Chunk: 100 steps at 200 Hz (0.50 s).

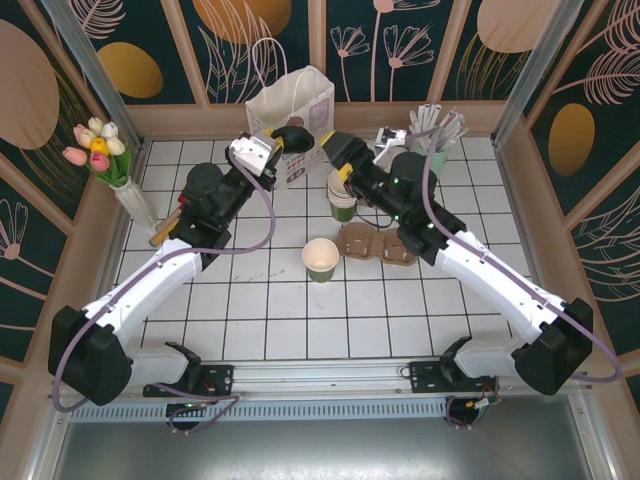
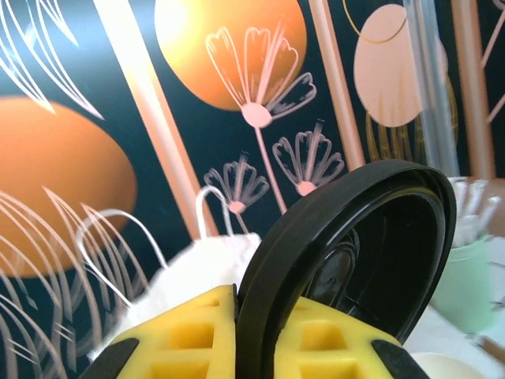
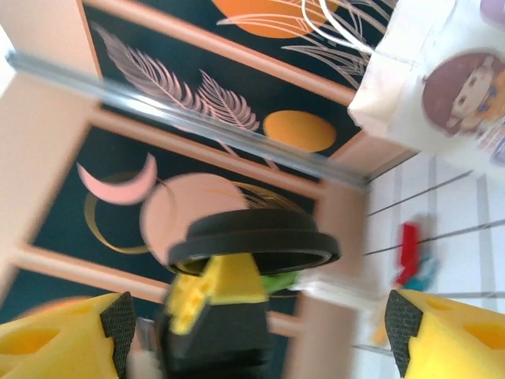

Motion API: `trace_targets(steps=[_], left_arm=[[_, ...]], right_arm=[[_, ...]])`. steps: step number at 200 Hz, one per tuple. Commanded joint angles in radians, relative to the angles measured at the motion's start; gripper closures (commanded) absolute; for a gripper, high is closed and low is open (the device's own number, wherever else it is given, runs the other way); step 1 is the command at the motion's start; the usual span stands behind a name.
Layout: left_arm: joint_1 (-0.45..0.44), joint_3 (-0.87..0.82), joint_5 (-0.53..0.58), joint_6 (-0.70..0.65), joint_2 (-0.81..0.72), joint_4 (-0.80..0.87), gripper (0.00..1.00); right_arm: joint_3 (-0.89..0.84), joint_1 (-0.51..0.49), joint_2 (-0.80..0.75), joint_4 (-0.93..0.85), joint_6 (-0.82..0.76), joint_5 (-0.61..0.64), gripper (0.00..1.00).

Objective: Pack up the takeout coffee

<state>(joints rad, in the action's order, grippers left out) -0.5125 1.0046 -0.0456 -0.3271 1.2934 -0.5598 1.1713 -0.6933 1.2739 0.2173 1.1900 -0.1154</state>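
Observation:
The takeout coffee, a small green paper cup (image 1: 320,258) with a cream inside, stands uncovered at the table's middle. My left gripper (image 1: 287,138) is raised in front of the white paper bag (image 1: 295,98) and is shut on the flat black round lid (image 1: 293,133). In the left wrist view the lid (image 2: 347,260) stands on edge between the yellow fingers (image 2: 189,335) of the gripper (image 2: 264,332). My right gripper (image 1: 332,150) hovers just right of it, open and holding nothing. In the right wrist view its gripper (image 3: 252,335) faces the lid (image 3: 252,241).
A stack of green cups (image 1: 343,197) and a brown cardboard cup carrier (image 1: 380,244) sit under the right arm. The mint-green pot of straws (image 1: 435,140) stands at the back right, a vase of tulips (image 1: 105,155) at the left wall.

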Motion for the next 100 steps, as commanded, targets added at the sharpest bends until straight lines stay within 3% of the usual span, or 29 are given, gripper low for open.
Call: trace_targets(steps=[1,21,51,100], left_arm=[[0.000,0.039,0.012,-0.226,0.031,-0.138,1.00],[-0.001,0.031,-0.014,-0.298,0.041,-0.159,1.00],[-0.001,0.045,-0.049,-0.314,0.051,-0.157,1.00],[-0.003,0.016,-0.086,-0.326,0.044,-0.172,1.00]], right_arm=[[0.005,-0.006,0.005,0.134,0.419,-0.142,0.18],[-0.030,-0.016,0.022,0.275,0.555,-0.143,0.21],[0.016,-0.034,0.087,0.305,0.612,-0.165,0.23],[0.038,-0.025,0.172,0.448,0.712,-0.144,0.37]])
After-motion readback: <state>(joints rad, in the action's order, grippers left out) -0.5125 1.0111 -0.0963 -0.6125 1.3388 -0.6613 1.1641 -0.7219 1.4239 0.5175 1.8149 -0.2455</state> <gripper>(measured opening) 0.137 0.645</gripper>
